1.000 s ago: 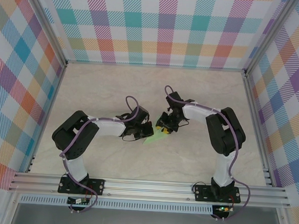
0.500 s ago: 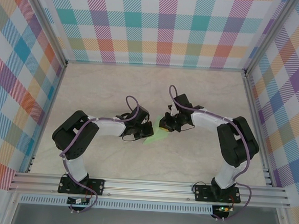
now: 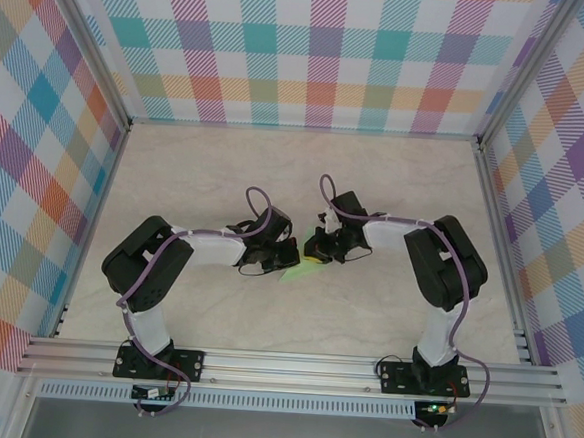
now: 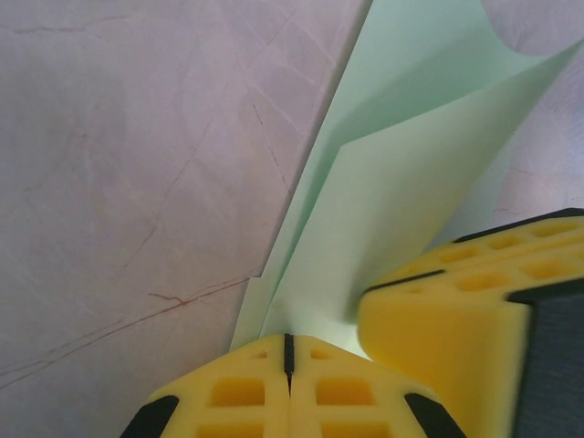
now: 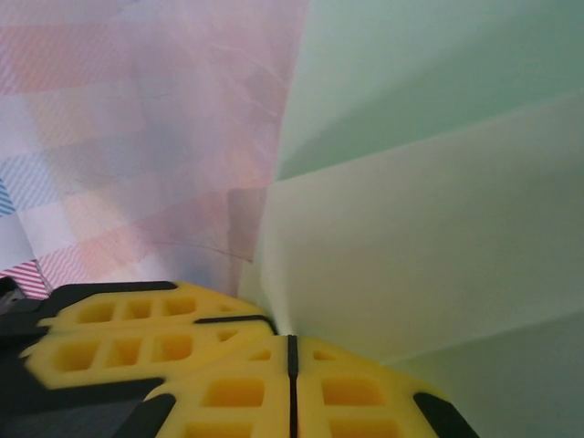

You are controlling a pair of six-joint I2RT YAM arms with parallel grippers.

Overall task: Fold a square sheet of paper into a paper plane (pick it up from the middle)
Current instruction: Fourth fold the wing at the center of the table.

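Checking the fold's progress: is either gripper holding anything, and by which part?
Both hold the folded green paper: the left gripper and right gripper each pinch an edge where its layers meet, side by side.

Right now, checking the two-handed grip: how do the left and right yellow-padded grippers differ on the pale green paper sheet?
From above, the left gripper reaches the pale green paper sheet from the left, the right gripper from the right. The right gripper sits slightly farther from the arm bases than the left. Shared: both yellow-padded pairs are closed on the paper.
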